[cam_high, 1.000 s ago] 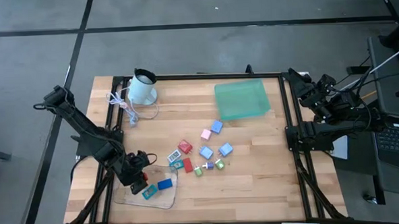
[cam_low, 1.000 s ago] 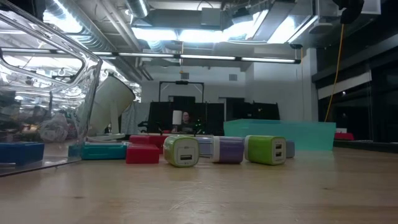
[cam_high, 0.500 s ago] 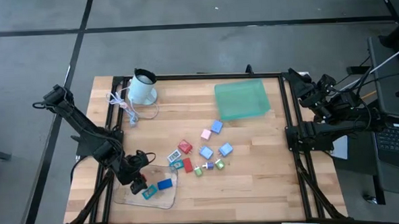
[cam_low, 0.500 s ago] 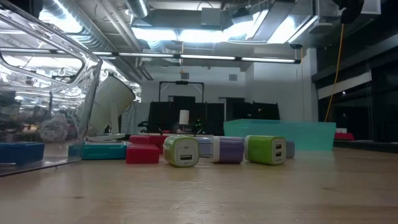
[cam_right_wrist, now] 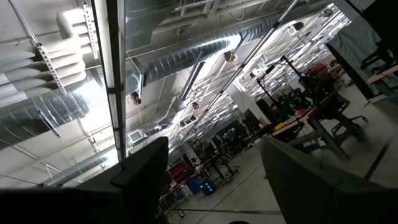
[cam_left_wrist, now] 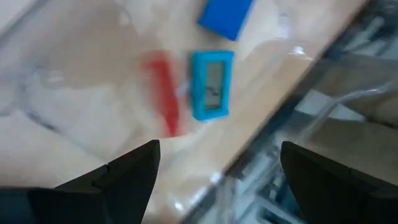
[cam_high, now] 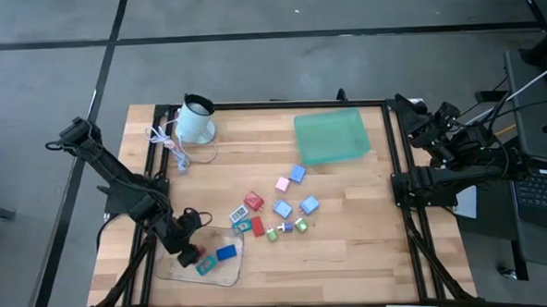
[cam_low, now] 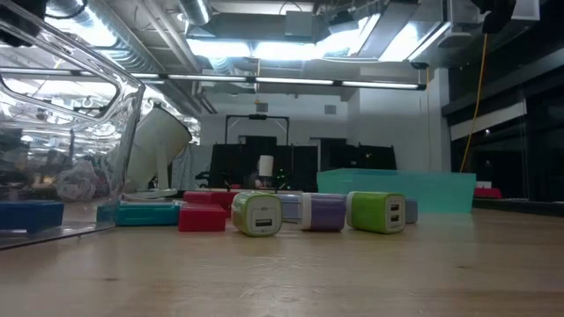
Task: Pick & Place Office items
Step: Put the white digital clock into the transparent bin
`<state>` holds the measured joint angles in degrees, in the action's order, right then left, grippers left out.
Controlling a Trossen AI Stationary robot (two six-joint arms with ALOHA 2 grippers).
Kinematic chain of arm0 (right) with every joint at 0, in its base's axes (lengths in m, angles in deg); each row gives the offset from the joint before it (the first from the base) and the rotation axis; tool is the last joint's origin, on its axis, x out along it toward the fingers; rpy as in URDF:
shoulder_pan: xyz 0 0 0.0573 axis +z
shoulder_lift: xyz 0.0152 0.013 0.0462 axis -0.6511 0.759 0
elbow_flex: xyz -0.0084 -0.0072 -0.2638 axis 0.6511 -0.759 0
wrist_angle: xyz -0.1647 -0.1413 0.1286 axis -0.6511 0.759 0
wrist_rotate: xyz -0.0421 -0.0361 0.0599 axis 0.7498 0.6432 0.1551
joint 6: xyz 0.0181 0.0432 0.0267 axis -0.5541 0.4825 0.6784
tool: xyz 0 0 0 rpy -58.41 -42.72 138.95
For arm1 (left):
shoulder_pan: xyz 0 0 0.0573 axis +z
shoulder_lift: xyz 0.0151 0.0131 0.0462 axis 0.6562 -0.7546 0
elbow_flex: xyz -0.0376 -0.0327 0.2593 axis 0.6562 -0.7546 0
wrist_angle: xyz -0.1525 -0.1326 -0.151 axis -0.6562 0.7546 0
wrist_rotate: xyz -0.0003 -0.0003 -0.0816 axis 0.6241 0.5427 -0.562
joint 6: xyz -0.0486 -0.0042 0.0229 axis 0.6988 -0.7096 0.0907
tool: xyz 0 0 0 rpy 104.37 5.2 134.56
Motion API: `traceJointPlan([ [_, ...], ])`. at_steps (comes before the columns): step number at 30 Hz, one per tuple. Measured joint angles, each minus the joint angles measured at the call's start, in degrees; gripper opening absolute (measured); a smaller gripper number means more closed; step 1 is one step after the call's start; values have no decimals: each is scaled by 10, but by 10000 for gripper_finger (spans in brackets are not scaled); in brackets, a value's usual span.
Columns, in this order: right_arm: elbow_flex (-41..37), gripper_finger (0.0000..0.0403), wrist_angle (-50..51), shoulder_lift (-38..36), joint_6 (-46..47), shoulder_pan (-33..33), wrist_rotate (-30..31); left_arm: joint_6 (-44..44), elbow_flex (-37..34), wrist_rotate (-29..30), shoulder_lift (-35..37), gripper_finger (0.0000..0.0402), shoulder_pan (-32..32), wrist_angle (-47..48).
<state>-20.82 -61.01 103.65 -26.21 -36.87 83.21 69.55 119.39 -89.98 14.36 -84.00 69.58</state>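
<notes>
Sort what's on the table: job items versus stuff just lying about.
Job:
office items
clear tray, three pieces in it
teal bin
left tool, over the tray

Lying about:
mug
cord

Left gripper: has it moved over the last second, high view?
Barely. The left gripper stays over the clear tray, edging slightly further over it, away from the white mug.

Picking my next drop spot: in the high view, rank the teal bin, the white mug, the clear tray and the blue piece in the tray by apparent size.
1. teal bin
2. clear tray, about the same size as the bin
3. white mug
4. blue piece, by far the smallest

All sit on the table, so nearness hardly skews this.
</notes>
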Motion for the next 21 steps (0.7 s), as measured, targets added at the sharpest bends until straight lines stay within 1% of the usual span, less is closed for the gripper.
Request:
traceJointPlan([
  [2, 0, 261, 0, 0, 0, 0, -2, -1, 0, 6, 2, 329, 6, -9],
  [4, 0, 261, 0, 0, 1, 0, -2, -1, 1, 25, 14, 329, 15, -23],
  [7, 0, 261, 0, 0, 2, 0, -2, -5, 18, 76, 24, 329, 39, -30],
  [8, 0, 261, 0, 0, 2, 0, -2, -12, 26, 93, 29, 329, 47, -26],
  [11, 0, 261, 0, 0, 2, 0, -2, -40, 55, 114, 37, 329, 72, -32],
  [14, 0, 261, 0, 0, 2, 0, -2, -91, 83, 142, 41, 329, 104, -28],
  [16, 0, 261, 0, 0, 2, 0, -2, -119, 96, 140, 41, 329, 132, -13],
  [18, 0, 261, 0, 0, 2, 0, -2, -142, 100, 130, 36, 329, 167, 36],
  [21, 0, 261, 1, 0, 2, 0, -1, -206, 101, 97, 17, 329, 225, 96],
])
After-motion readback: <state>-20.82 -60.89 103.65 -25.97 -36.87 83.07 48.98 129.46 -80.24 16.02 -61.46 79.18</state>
